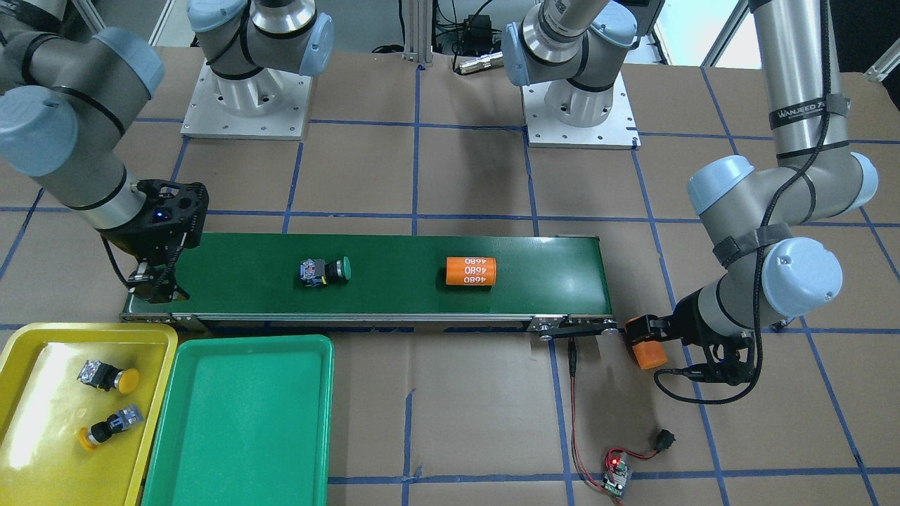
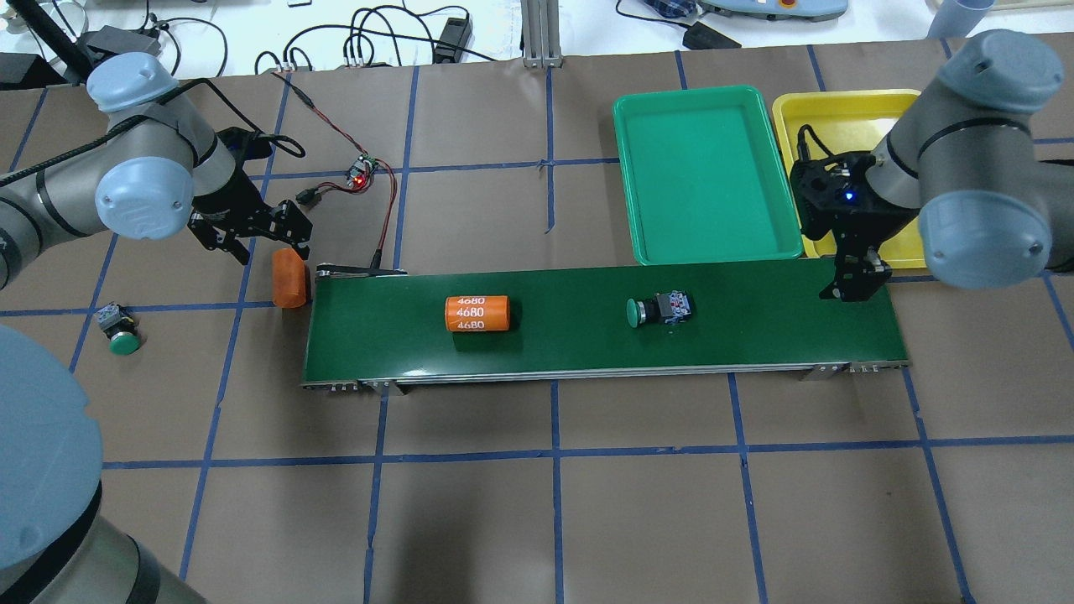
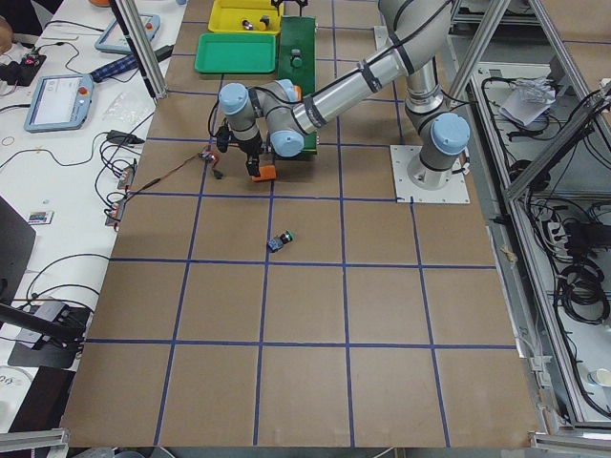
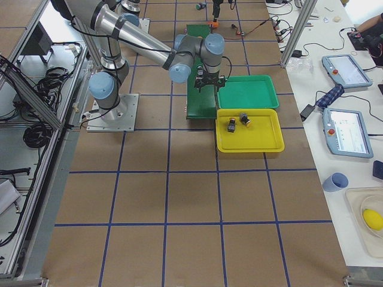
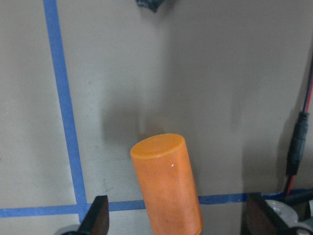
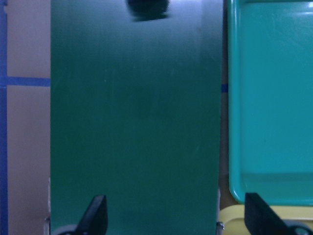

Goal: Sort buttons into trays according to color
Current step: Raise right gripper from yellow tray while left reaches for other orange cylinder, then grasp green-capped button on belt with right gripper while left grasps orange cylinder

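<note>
A green button [image 1: 325,270] lies on its side mid-belt; it also shows in the overhead view [image 2: 659,309]. A second green button [image 2: 117,329] lies on the brown table, off the belt, near my left arm. Two yellow buttons [image 1: 105,376] [image 1: 109,426] lie in the yellow tray [image 1: 14,365]. The green tray [image 1: 239,422] beside it holds nothing. My right gripper [image 1: 156,284] hangs open and empty over the belt end by the trays. My left gripper [image 2: 277,252] is open above an orange cylinder [image 2: 289,278] at the belt's other end. Its fingers [image 5: 98,220] do not touch the cylinder.
The dark-green conveyor belt [image 1: 394,239] runs across the table. An orange cylinder marked 4680 [image 1: 471,271] lies on it between the green button and my left gripper. A small circuit board with red wires [image 1: 615,474] sits near the belt's left-arm end.
</note>
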